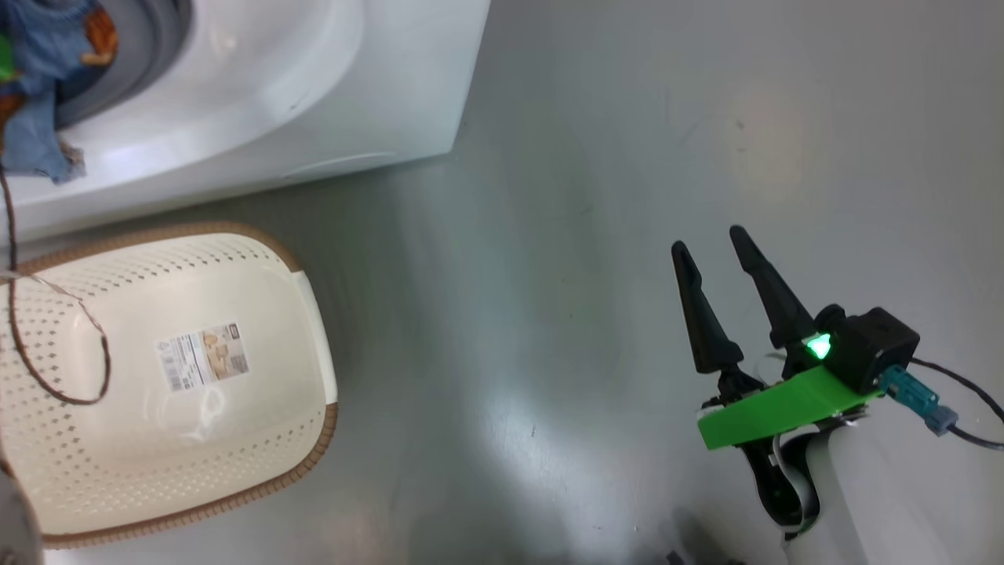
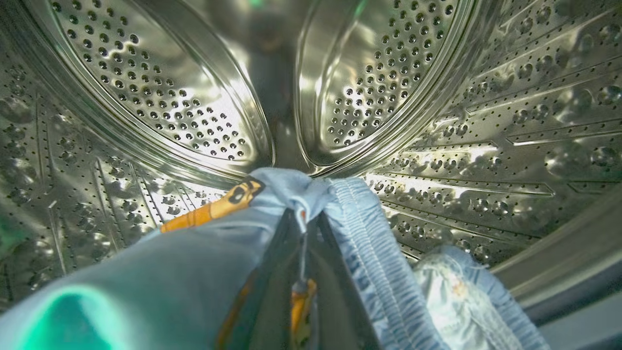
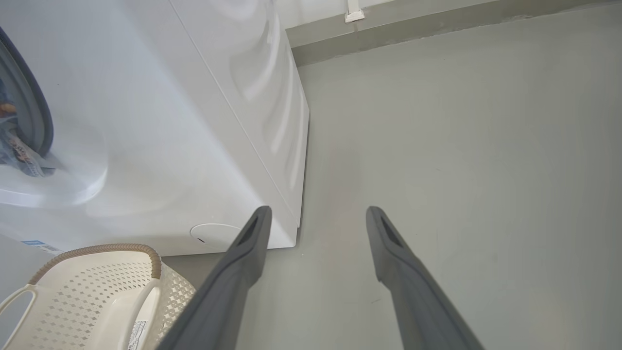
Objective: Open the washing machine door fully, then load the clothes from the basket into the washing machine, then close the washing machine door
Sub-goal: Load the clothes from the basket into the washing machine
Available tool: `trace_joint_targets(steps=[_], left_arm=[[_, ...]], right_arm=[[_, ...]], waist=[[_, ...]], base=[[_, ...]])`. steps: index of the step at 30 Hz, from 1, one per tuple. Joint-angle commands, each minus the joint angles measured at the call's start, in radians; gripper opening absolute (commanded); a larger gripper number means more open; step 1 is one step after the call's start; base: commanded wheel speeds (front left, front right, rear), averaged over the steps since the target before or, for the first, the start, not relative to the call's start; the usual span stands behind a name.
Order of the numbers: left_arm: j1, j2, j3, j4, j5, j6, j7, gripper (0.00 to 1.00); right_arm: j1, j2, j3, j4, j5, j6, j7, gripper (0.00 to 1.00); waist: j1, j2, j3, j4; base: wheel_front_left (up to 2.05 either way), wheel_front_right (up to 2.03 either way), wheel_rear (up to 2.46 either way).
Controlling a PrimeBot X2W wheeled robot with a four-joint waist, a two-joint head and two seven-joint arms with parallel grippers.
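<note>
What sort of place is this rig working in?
Probably a laundry room, or a bare test bay set up as one: a white front-loading washing machine with a perforated steel drum, a cream basket standing in front of it, and a plain grey floor.

At your upper left stands the white washing machine (image 1: 259, 86), and light blue clothes (image 1: 43, 86) hang out over its grey seal (image 1: 141, 47). Just below it on the grey floor (image 1: 588, 157) you have the cream basket (image 1: 259, 377), with a paper label (image 1: 202, 357) on its inside bottom and a thin brown cord (image 1: 70, 401) looping across it. At your lower right, well apart from both, the right gripper (image 1: 707, 239) hovers over bare floor, its fingers spread, a green bracket (image 1: 784, 404) at its base.
</note>
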Motion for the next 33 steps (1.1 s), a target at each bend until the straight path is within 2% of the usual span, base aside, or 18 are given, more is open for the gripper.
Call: trace_joint_targets(steps=[1,6,10,16,21,26,31,32,33], left_arm=[[-0.036,0.063,-0.007,-0.013,-0.019,-0.003,0.002,0.0],[-0.106,0.11,-0.074,-0.014,-0.017,-0.003,-0.065,0.0],[-0.148,0.141,-0.084,-0.072,0.011,-0.002,-0.099,0.0],[-0.113,0.162,-0.002,-0.355,0.089,0.016,-0.101,0.0],[-0.048,0.139,0.051,-0.431,0.12,0.014,-0.101,0.0],[-0.015,0.119,0.072,-0.412,0.128,0.008,-0.101,0.0],[-0.019,0.1,0.068,-0.194,0.099,0.003,-0.101,0.0],[-0.03,0.098,0.065,-0.154,0.093,0.003,-0.101,0.06],[-0.041,0.096,0.061,-0.117,0.088,0.002,-0.097,0.67]], right_arm=[[-0.002,0.003,0.031,-0.022,0.007,0.002,-0.005,1.0],[-0.009,0.003,0.052,-0.018,0.02,0.002,-0.005,1.0],[-0.017,0.003,0.067,-0.018,0.033,0.002,-0.005,1.0],[-0.026,0.003,0.08,-0.022,0.048,0.002,-0.005,1.0],[-0.026,0.003,0.078,-0.02,0.052,0.002,-0.005,1.0],[-0.032,0.003,0.078,-0.016,0.052,0.002,-0.005,1.0],[-0.034,0.003,0.085,-0.003,0.053,0.002,-0.005,1.0],[-0.034,0.003,0.087,0.0,0.054,0.002,-0.005,1.0],[-0.033,0.003,0.087,0.002,0.054,0.002,-0.005,1.0]], waist=[[0.0,0.0,0.027,-0.002],[0.0,0.0,0.051,-0.012],[0.0,0.0,0.073,-0.025],[0.0,0.0,0.103,-0.045],[0.0,0.0,0.11,-0.045],[0.0,0.0,0.109,-0.041],[0.0,0.0,0.092,-0.036],[0.0,0.0,0.089,-0.036],[0.0,0.0,0.085,-0.034]], base=[[0.0,0.0,0.0],[0.0,0.0,0.0],[0.0,0.0,0.0],[0.0,0.0,0.0],[0.0,0.0,0.0],[0.0,0.0,0.0],[0.0,0.0,0.0],[0.0,0.0,0.0],[0.0,0.0,0.0]])
